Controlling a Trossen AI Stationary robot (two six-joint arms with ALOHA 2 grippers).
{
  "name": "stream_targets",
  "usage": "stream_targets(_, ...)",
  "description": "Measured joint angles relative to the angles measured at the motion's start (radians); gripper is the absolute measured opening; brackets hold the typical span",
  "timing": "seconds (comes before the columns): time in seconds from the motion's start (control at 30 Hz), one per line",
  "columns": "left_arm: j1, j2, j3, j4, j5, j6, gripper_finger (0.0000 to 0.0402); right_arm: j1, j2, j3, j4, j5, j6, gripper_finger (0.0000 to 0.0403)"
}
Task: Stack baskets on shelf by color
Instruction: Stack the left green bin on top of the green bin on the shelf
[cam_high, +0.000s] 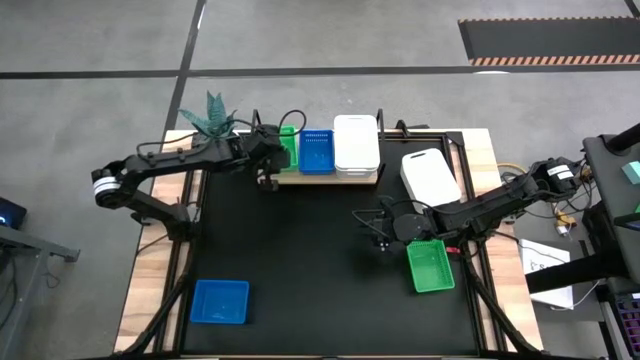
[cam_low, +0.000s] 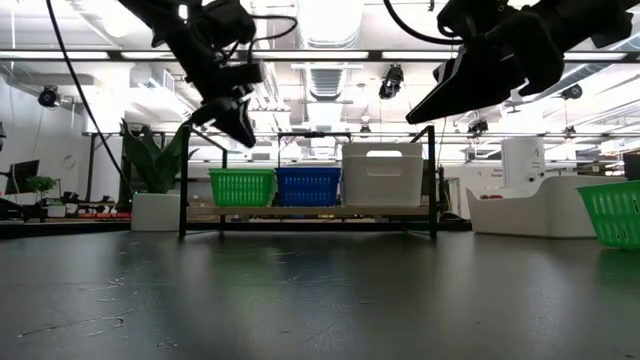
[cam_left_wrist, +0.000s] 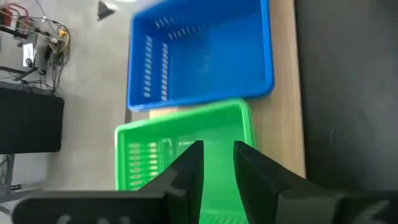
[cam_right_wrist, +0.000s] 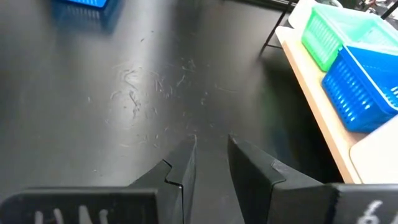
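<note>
The light-wood shelf stands at the table's far edge and carries a green basket, a blue basket and a white basket side by side. Another white basket rests on the table right of the shelf. A green basket sits near the right edge, and a blue basket near the left front corner. My left gripper hovers above the shelf's green basket, fingers close together and holding nothing. My right gripper hangs over bare table left of the loose green basket, slightly open and empty.
A green plant in a white pot stands beyond the shelf's left end. Thin black posts rise at the shelf's ends. The black table top lies bare in the middle. Cables and equipment sit off the table's right side.
</note>
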Motion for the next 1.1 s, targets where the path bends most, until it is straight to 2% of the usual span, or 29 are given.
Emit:
stream_targets(0.2, -0.007, 0.005, 0.019, 0.090, 0.000, -0.082, 0.0069, 0.000, 0.000, 0.000, 0.000, 0.000, -0.004, 0.0084)
stream_targets(0.43, 0.017, 0.091, 0.017, 0.177, -0.002, -0.159, 0.0014, 0.000, 0.000, 0.000, 0.000, 0.000, -0.005, 0.0084)
stream_targets(0.7, 0.024, 0.173, 0.021, 0.146, -0.003, -0.163, 0.0006, 0.000, 0.000, 0.000, -0.001, 0.000, -0.012, 0.0084)
stream_targets(1.0, 0.021, 0.142, 0.020, 0.049, 0.009, -0.163, 0.0006, 0.000, 0.000, 0.000, -0.003, 0.000, -0.015, 0.0084)
stream_targets(1.1, 0.020, 0.131, 0.019, 0.031, 0.042, -0.162, 0.0006, 0.000, 0.000, 0.000, -0.004, 0.000, -0.014, 0.0084)
